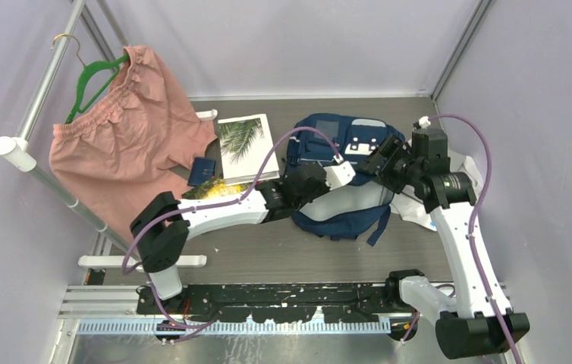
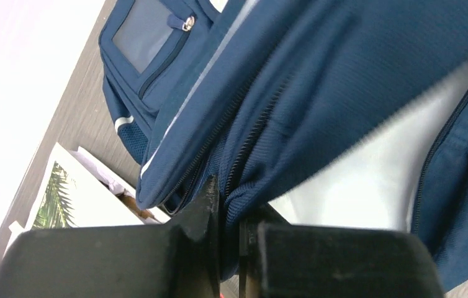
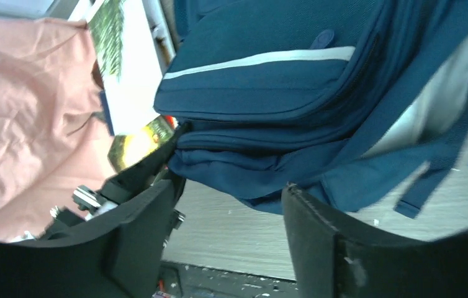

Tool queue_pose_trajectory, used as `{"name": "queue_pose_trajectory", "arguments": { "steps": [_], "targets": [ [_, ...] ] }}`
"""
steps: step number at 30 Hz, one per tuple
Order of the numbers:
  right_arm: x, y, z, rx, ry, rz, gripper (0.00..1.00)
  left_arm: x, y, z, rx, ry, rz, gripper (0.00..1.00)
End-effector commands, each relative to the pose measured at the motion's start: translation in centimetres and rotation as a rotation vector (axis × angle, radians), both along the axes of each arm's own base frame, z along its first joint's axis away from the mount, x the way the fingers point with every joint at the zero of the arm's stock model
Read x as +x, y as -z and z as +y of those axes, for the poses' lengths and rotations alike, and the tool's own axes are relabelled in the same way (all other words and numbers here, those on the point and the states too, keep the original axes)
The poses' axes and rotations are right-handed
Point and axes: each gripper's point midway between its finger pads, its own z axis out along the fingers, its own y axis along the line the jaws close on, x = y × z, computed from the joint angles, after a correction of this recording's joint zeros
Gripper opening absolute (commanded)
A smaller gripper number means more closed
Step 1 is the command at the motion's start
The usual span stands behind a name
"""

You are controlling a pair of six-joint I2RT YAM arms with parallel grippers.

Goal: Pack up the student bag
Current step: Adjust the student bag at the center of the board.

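Note:
The student bag [image 1: 327,138], a navy backpack with white stripes, lies at the table's middle with its main compartment gaping and its pale grey lining [image 2: 374,180] showing. My left gripper [image 1: 347,173] is shut on the bag's navy fabric edge beside a zipper [image 2: 228,205]. My right gripper [image 1: 378,161] hovers just right of it over the bag's top. In the right wrist view its jaws [image 3: 231,198] stand open with navy fabric and bare table between them. There the bag's [image 3: 262,99] lower fabric hangs just at the fingertips.
Pink shorts [image 1: 124,140] hang on a green hanger [image 1: 93,80] from a rail at the left. A palm-leaf book [image 1: 245,144], a small dark blue item [image 1: 202,172] and a yellow-printed item [image 1: 211,189] lie left of the bag. A white cloth [image 1: 419,208] lies under its right side.

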Motion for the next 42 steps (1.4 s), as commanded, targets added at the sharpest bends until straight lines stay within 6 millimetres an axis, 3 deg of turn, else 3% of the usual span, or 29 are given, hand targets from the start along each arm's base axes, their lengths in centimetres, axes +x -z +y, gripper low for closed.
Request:
{"name": "queue_pose_trajectory", "arguments": {
  "steps": [1,4,8,11,15,18,22,23,24,27,28,30,31,32,35,37,39,42],
  "targets": [
    [-2.0,-1.8,-5.6,-0.259,0.164,-0.085,0.76,3.4,-7.9,-1.3,-0.199,-0.131,-0.114,0.00],
    [-3.7,-0.7,-8.5,-0.365,0.282,-0.069,0.85,3.8,-9.8,-1.6,-0.255,-0.124,-0.095,0.00],
    [-4.9,2.2,-9.7,-0.378,0.363,-0.017,0.86,4.1,-12.8,-1.8,-0.311,-0.134,-0.067,0.00],
    [-4.7,5.2,-8.6,-0.304,0.368,0.037,0.87,5.0,-15.6,-1.7,-0.353,-0.173,-0.056,0.00],
    [-3.0,8.3,-5.1,-0.119,0.302,0.063,0.90,5.8,-18.7,-1.8,-0.401,-0.192,-0.029,0.00],
    [-1.8,10.7,-2.6,0.011,0.247,0.090,0.99,5.6,-20.0,-1.9,-0.423,-0.169,-0.038,0.00],
    [0.0,13.5,-1.1,0.084,0.225,0.149,1.00,4.6,-20.7,-1.2,-0.462,-0.135,-0.054,0.00],
    [0.5,14.0,-0.8,0.097,0.224,0.156,0.95,4.3,-21.1,-0.9,-0.475,-0.134,-0.060,0.00],
    [1.1,14.3,-0.7,0.106,0.225,0.156,0.84,4.1,-21.6,-0.4,-0.490,-0.135,-0.070,0.00],
    [3.3,14.6,-1.1,0.091,0.255,0.129,0.25,3.5,-23.4,1.1,-0.519,-0.150,-0.101,0.00],
    [4.0,14.7,-1.6,0.067,0.271,0.125,0.11,3.4,-23.9,1.6,-0.520,-0.154,-0.110,0.00],
    [6.0,14.5,-2.3,0.031,0.287,0.117,0.01,3.1,-24.5,2.3,-0.522,-0.153,-0.123,0.00],
    [7.0,14.3,-2.5,0.016,0.285,0.117,0.01,3.1,-24.4,2.5,-0.520,-0.157,-0.124,0.00],
    [8.0,14.2,-2.6,0.005,0.281,0.124,0.08,3.2,-24.3,2.7,-0.516,-0.162,-0.124,0.00],
    [9.8,13.4,-3.8,-0.036,0.284,0.150,0.59,3.5,-22.6,2.9,-0.484,-0.191,-0.103,0.00],
    [9.8,12.5,-4.9,-0.056,0.299,0.141,0.78,3.7,-21.4,3.1,-0.462,-0.207,-0.089,0.00],
    [9.0,11.9,-7.7,-0.079,0.368,0.133,0.85,4.1,-20.1,3.2,-0.449,-0.225,-0.072,0.00],
    [6.5,11.3,-10.8,-0.036,0.450,0.113,0.88,4.6,-18.6,3.4,-0.430,-0.241,-0.048,0.00]
  ]
}}
